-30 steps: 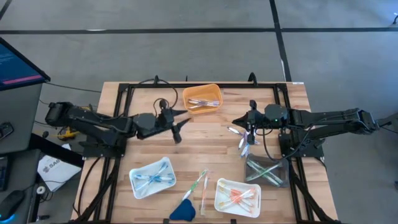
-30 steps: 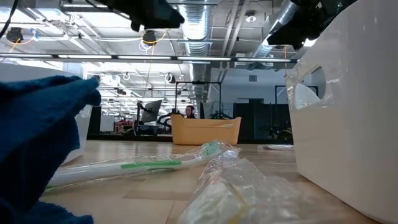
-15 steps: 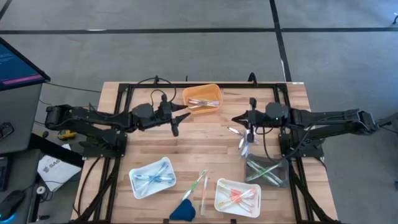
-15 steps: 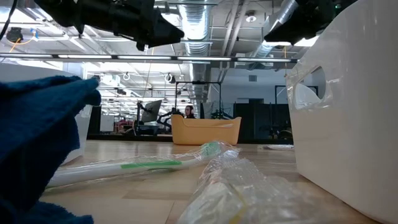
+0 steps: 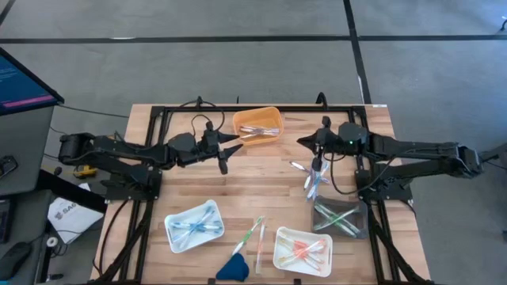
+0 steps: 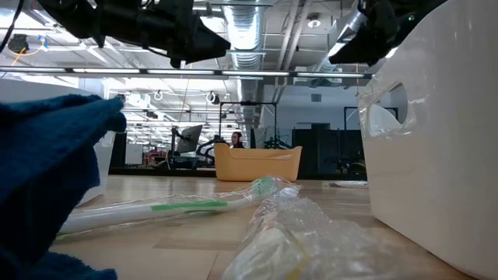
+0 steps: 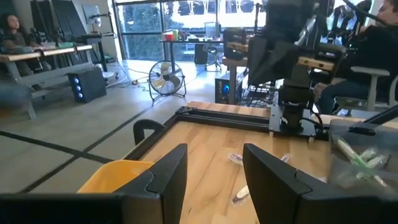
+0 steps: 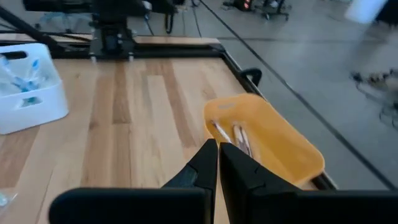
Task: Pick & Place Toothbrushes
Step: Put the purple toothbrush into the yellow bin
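Thin toothbrushes lie in several places. A few clear-wrapped ones lie loose on the wood, and two lie near the front edge. Others rest in the orange tray, the pale blue tray, the white tray and the clear tray. My left gripper hovers open beside the orange tray, toward the table's left. My right gripper hovers shut on the tray's other side, beyond the loose brushes. In the right wrist view the shut fingers point at the orange tray.
A dark-blue cloth lies at the near edge and fills the low view's left. A black frame runs along the table's sides. Bare wood lies between the two arms. A monitor stands off the table's left.
My left gripper has sunk a little and swung toward the far edge, closer to the orange tray, and its fingers now lie nearly level. My right gripper has shifted a little toward the far edge. The toothbrushes and trays have stayed put.
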Controlling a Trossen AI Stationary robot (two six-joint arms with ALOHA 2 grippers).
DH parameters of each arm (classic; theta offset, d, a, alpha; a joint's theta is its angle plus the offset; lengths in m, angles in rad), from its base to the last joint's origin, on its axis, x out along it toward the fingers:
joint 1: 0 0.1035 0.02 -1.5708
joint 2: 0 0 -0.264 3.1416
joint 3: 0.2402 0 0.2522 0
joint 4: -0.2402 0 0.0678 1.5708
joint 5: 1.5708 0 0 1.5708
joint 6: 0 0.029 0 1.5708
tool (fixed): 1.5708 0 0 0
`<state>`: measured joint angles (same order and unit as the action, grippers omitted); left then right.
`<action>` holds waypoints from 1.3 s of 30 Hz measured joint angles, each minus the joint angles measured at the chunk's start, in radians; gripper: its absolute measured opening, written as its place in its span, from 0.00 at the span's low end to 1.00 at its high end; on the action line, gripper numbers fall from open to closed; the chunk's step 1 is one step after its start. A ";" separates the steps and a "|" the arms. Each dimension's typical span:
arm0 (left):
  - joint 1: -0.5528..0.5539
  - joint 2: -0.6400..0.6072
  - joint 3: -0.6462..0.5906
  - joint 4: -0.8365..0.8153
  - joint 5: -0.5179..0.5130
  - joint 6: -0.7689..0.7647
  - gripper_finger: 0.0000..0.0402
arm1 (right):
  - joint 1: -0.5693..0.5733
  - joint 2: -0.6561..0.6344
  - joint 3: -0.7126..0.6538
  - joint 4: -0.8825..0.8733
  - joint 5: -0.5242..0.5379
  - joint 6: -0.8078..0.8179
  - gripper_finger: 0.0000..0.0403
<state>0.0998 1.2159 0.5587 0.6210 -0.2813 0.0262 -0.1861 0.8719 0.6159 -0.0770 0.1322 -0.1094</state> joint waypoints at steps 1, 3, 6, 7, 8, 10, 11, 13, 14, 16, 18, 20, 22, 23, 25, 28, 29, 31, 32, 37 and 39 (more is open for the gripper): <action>0.000 0.007 0.000 0.006 0.000 -0.005 0.37 | -0.008 0.000 0.000 -0.010 0.000 0.015 0.03; 0.000 0.026 0.000 0.009 0.000 -0.012 0.37 | -0.023 0.000 0.000 -0.046 0.000 0.036 0.03; 0.000 0.060 0.000 0.010 0.000 -0.035 0.37 | -0.034 0.000 0.000 -0.143 0.000 0.073 0.03; 0.000 0.072 0.000 0.009 0.000 -0.044 0.37 | -0.037 0.000 0.000 -0.180 0.000 0.087 0.03; 0.000 0.085 0.000 0.008 0.000 -0.055 0.37 | -0.039 0.000 0.000 -0.216 0.000 0.096 0.03; 0.000 0.111 0.000 0.009 0.000 -0.065 0.37 | -0.040 0.000 0.000 -0.286 0.000 0.110 0.03; 0.000 0.122 0.000 0.008 0.000 -0.070 0.37 | -0.041 0.000 0.000 -0.316 0.000 0.111 0.03; 0.000 0.139 0.000 0.010 0.000 -0.087 0.37 | -0.040 0.000 0.000 -0.382 0.000 0.137 0.03; 0.000 0.144 0.000 0.009 0.000 -0.090 0.37 | -0.036 0.000 0.000 -0.425 0.000 0.164 0.03; 0.000 0.150 0.000 0.014 0.000 -0.091 0.37 | -0.026 0.000 0.000 -0.514 0.000 0.205 0.03; -0.003 0.150 0.000 0.012 -0.001 -0.091 0.37 | -0.016 0.001 -0.002 -0.565 -0.001 0.223 0.03; -0.003 0.150 0.000 0.016 -0.001 -0.091 0.37 | -0.006 0.006 -0.002 -0.548 -0.003 0.221 0.03; -0.003 0.150 0.000 0.016 -0.001 -0.091 0.37 | 0.012 0.005 -0.001 -0.553 -0.009 0.231 0.03; -0.003 0.150 0.000 0.016 -0.001 -0.091 0.37 | 0.023 0.005 -0.001 -0.554 -0.017 0.257 0.03; -0.003 0.150 0.000 0.016 -0.001 -0.091 0.37 | 0.045 0.010 -0.001 -0.551 -0.023 0.311 0.03; -0.003 0.150 0.000 0.016 -0.001 -0.091 0.37 | 0.056 0.021 -0.002 -0.506 -0.026 0.290 0.03; -0.003 0.150 0.000 0.016 -0.001 -0.092 0.37 | 0.056 0.027 -0.001 -0.484 -0.026 0.282 0.03; -0.004 0.150 0.000 0.016 -0.001 -0.101 0.37 | 0.057 0.041 0.000 -0.486 -0.029 0.315 0.03; -0.007 0.150 0.000 0.016 -0.001 -0.113 0.37 | 0.057 0.051 0.000 -0.497 -0.035 0.348 0.03; -0.024 0.150 0.000 0.015 0.000 -0.121 0.37 | 0.076 0.120 0.000 -0.525 -0.113 0.454 0.03; -0.030 0.150 0.000 0.016 0.001 -0.121 0.37 | 0.095 0.159 0.000 -0.523 -0.140 0.459 0.03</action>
<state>0.0696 1.3663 0.5587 0.6365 -0.2805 -0.0952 -0.0907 1.0306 0.6155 -0.6001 -0.0075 0.3496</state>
